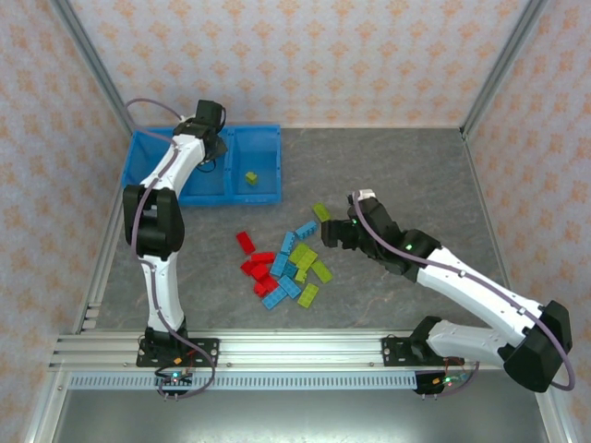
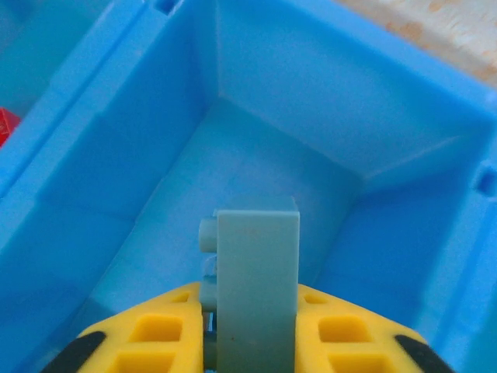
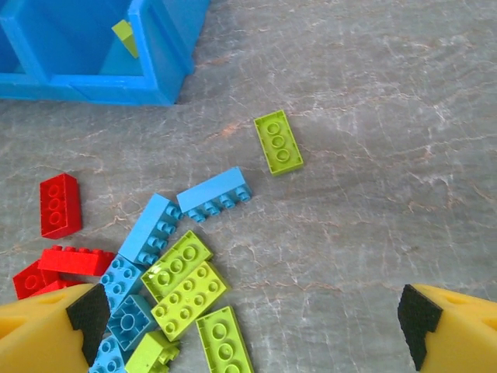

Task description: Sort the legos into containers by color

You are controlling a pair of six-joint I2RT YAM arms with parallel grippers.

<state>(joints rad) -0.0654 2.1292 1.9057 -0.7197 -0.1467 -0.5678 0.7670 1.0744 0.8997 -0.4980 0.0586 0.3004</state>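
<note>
Two grippers work at different depths of the table (image 1: pixel 397 166). Near and centre, the loose legos (image 1: pixel 286 268) lie in a mixed heap of red, light blue and lime green, some touching, some overlapping. A single red brick (image 3: pixel 59 204) sits just left of the heap and a single lime brick (image 3: pixel 278 141) just beyond it, each apart from the rest. The right gripper (image 3: pixel 252 315) hangs over the right edge of the heap with its jaws spread wide and nothing between them.

Farther back and to the left stand the containers (image 1: pixel 249 196) – one blue tray split by thin walls. Its right compartment holds one lime green brick (image 1: pixel 250 177) near its middle. The left gripper (image 1: pixel 211 129) is at the far side of the tray, over the middle compartment, and is clamped on a light blue brick (image 2: pixel 258 280). The brick stands upright between the yellow fingers (image 2: pixel 155 334), studs to the left in the wrist view, above a bare blue floor. A sliver of red (image 2: pixel 4 124) shows past the wall on that view's left edge; what it is cannot be told.

Step in hand, as judged: delivery of a blue piece to its bin. The next move calls for the left jaws to part so the brick drops inside these walls. The right gripper needs to descend onto one isolated brick – the lone lime one looks easiest to take cleanly.
</note>
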